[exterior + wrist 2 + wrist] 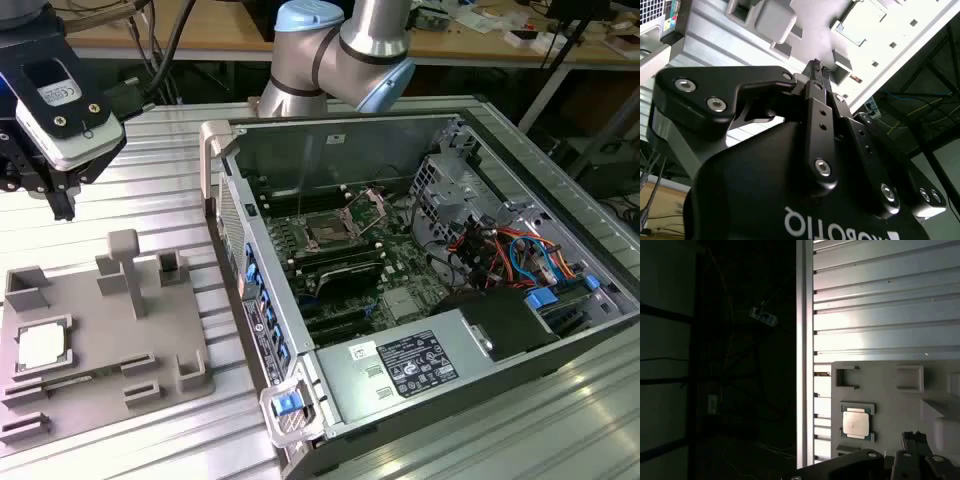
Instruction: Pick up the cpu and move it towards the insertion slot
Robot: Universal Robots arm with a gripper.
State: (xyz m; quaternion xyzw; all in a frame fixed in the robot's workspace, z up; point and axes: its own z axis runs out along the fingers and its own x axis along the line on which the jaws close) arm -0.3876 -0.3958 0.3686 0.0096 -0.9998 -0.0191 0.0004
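The cpu [42,346] is a pale silver square lying flat in a recess of the grey plastic tray [110,345], at the exterior view's left. It also appears in the first wrist view, cpu [856,422]. My gripper [60,198] hangs well above the tray's far end, apart from the chip, with its fingers pressed together and nothing between them. The closed tips appear in the second wrist view, gripper [819,67], and in the first wrist view, gripper [914,437]. The insertion slot [326,231] lies inside the open computer case, its metal bracket raised.
The open computer case [420,270] stands on the ribbed metal table [170,170], with its wall between tray and motherboard. Upright grey posts [125,265] rise from the tray. Drive cage and cables [500,250] fill the case's right side. The table's edge [805,350] runs beside the tray.
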